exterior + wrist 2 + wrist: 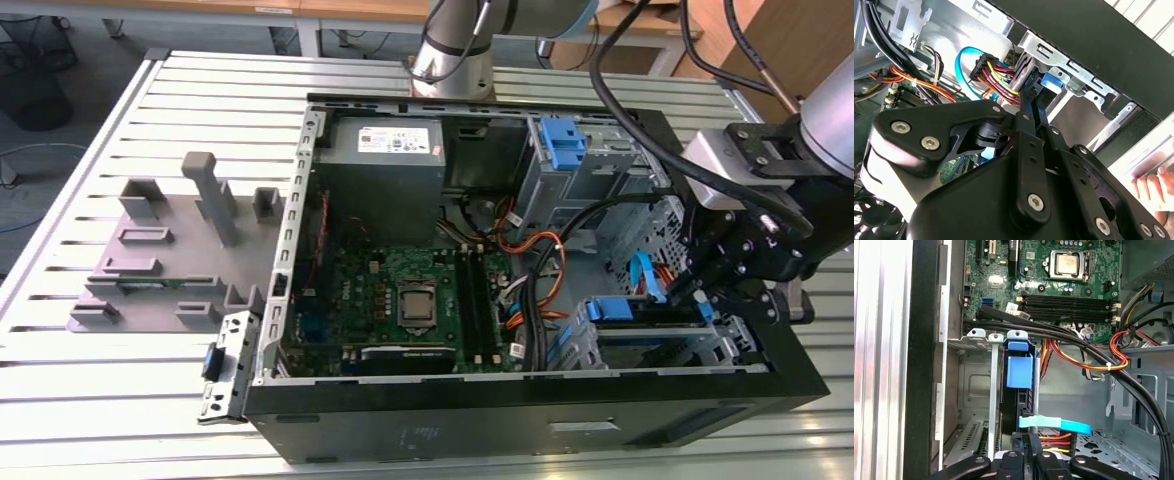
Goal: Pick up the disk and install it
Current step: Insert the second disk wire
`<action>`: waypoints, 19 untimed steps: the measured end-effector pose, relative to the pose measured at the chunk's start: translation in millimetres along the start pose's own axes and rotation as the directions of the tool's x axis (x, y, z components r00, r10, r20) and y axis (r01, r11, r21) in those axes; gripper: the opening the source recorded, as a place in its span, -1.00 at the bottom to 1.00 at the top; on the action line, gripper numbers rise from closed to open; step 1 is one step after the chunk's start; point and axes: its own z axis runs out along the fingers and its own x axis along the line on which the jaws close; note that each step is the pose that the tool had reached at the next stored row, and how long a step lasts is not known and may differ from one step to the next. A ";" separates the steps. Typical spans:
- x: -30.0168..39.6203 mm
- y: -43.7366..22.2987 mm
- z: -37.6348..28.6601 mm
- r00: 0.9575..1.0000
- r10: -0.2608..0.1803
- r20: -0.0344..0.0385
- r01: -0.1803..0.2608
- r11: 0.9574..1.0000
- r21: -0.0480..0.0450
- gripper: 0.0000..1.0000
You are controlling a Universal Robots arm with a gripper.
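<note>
- My gripper reaches into the drive cage; I cannot tell its finger state.
- The disk, blue-framed, stands edgewise in its bay.
- Rigid, shock-sensitive I judge: hold the caddy edges.

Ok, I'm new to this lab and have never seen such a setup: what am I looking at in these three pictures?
A robot arm with a gripper works inside an open computer case lying on a slatted metal table. The exterior view looks on from off the arm; both wrist views come from cameras riding on it. Beside the case stands a grey holder block. In the first wrist view the gripper is close to the disk, whose blue caddy sits in the drive cage. Whether it grips it, I cannot tell.
</note>
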 end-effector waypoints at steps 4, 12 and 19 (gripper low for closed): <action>0.8 0.0 -0.1 1.000 0.000 0.000 0.000 1.000 0.000 -0.68; 0.9 0.2 0.5 1.000 0.000 -0.001 0.000 1.000 0.000 -0.68; 1.1 0.5 4.5 1.000 0.000 -0.001 0.000 1.000 0.001 -0.68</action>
